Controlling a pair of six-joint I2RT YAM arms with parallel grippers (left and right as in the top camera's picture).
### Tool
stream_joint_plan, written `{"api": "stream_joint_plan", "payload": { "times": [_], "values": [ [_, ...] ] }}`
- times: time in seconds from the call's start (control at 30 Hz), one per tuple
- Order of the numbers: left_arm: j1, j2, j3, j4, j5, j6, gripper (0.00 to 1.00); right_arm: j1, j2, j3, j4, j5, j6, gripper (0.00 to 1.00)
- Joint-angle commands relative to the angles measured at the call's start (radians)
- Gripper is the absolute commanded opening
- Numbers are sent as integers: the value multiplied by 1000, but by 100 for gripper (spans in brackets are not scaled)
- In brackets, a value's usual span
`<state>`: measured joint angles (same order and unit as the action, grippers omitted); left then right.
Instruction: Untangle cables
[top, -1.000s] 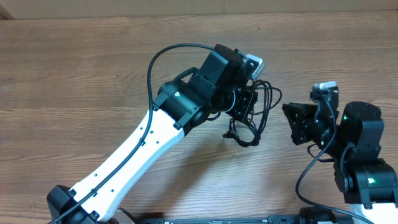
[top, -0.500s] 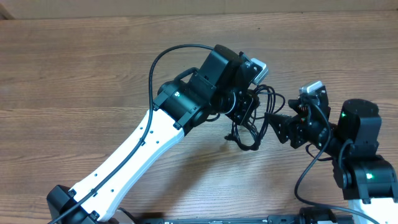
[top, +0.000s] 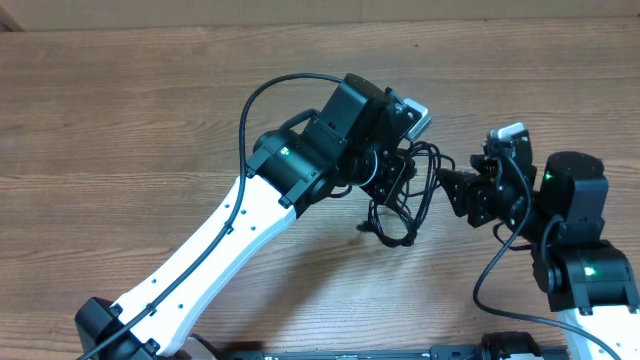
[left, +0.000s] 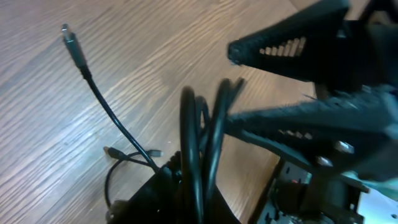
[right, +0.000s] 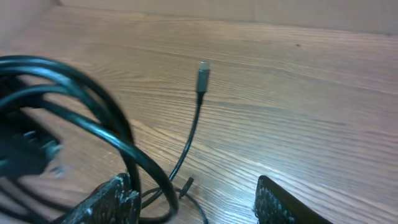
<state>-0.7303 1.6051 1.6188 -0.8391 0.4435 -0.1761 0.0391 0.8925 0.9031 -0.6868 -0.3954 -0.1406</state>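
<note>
The cables (top: 405, 215) are thin black cords bunched in loops. My left gripper (top: 393, 172) is shut on the bunch and holds it above the table, with loose ends hanging to the wood. In the left wrist view the loops (left: 189, 137) rise from my left gripper (left: 186, 205), and one plug end (left: 68, 34) lies on the table. My right gripper (top: 447, 188) is open just right of the loops, its fingers pointing at them (left: 231, 87). In the right wrist view a loop (right: 93, 93) passes just inside the left finger of the open jaws (right: 193, 186).
The wooden table (top: 150, 120) stretches to the left and back. The left arm's white link (top: 230, 240) crosses from the bottom left, with its own thick black wire (top: 245, 110) arching above it. A straight plug end (right: 203, 68) lies ahead of the right jaws.
My right gripper has stayed beside the cable loops. The left gripper has kept hold of the bunch, and the hanging ends have shifted slightly.
</note>
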Motion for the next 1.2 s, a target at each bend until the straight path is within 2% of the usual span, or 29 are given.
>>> {"api": "stream_joint_plan", "payload": {
  "times": [0.0, 0.5, 0.77, 0.97, 1.17],
  "values": [
    [5, -8, 22, 2, 56, 24, 4, -1, 14, 21, 8, 85, 22, 61],
    [3, -8, 22, 2, 101, 24, 4, -1, 78, 21, 28, 126, 71, 60],
    [5, -8, 22, 1, 95, 24, 4, -2, 101, 21, -33, 383, 324, 60],
    [5, -8, 22, 2, 70, 23, 4, -2, 101, 21, -79, 367, 358, 61],
    [5, -9, 22, 6, 70, 24, 4, -2, 101, 21, -84, 264, 357, 61]
  ]
}}
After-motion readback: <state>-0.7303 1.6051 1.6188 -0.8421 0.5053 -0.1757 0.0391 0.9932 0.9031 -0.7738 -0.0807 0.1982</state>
